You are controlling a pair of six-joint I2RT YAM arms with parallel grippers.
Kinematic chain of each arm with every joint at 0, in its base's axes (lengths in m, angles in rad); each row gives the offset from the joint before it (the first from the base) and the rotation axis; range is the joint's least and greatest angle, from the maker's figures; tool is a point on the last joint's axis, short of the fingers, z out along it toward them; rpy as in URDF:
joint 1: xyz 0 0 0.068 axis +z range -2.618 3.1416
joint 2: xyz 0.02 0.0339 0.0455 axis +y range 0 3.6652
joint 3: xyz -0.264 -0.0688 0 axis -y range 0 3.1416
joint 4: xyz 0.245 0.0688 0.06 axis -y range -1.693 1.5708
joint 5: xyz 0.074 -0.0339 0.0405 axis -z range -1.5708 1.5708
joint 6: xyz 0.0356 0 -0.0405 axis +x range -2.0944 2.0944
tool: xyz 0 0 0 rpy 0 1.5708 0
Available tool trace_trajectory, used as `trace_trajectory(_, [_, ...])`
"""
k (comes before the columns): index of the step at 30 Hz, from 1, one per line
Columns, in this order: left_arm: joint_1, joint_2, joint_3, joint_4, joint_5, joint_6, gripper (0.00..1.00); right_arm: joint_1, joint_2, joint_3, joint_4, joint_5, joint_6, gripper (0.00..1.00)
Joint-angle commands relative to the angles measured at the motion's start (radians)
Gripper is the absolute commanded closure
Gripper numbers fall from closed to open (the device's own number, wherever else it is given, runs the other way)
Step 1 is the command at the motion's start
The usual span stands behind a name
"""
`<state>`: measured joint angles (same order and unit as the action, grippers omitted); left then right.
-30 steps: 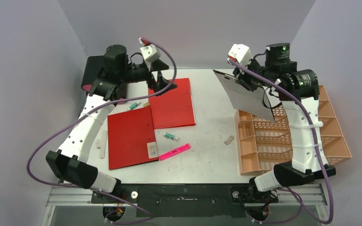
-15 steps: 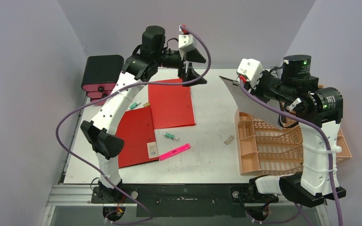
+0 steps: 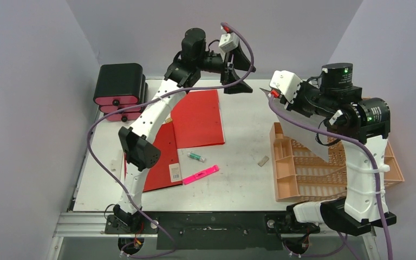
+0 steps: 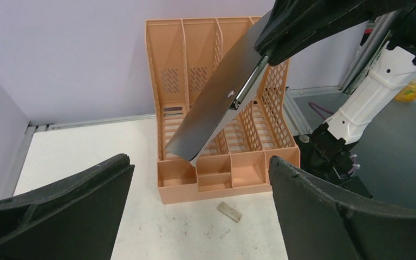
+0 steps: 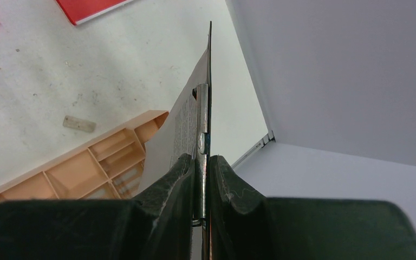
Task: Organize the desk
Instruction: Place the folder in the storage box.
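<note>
Right wrist view shows my right gripper [image 5: 202, 162] clenched on the clipboard [image 5: 186, 127], tilted above the rack [image 5: 86, 162] at the right of the table [image 5: 59, 70], likely for slotting in, while my left gripper [image 3: 247, 78] hangs open.

Bright, even light. Soft shadows on the scuffed white table [image 3: 241, 187]. Close black claw fingers [image 4: 54, 211] look fuzzy.
</note>
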<state>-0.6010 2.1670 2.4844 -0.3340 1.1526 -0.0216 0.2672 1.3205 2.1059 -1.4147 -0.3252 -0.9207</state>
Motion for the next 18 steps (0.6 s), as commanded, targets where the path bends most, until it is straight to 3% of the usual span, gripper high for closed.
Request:
trace_trajectory(1, [0.002,0.045,0.033,0.407,0.101,-0.325,0.04,-0.008,0.028,0.048,0.043,0.05,-0.059,0.95])
trace_trajectory(5, [0.022,0.061,-0.009,0.616,0.101,-0.511,0.04,-0.006,0.065,0.066,0.048,0.044,-0.095,0.95])
trace_trajectory(8, [0.047,0.034,-0.049,0.589,0.073,-0.508,0.04,-0.007,0.104,0.103,0.033,0.051,-0.124,0.95])
trace_trajectory(10, [0.069,0.008,-0.073,0.494,0.053,-0.434,0.04,-0.007,0.134,0.129,0.016,0.053,-0.14,0.95])
trace_trajectory(14, [0.102,-0.052,-0.109,0.146,-0.014,-0.162,0.04,-0.013,0.161,0.117,0.015,0.031,-0.182,0.95])
trace_trajectory(18, [0.112,-0.119,-0.164,-0.043,-0.078,0.001,0.04,-0.013,0.178,0.098,0.014,-0.039,-0.233,0.95])
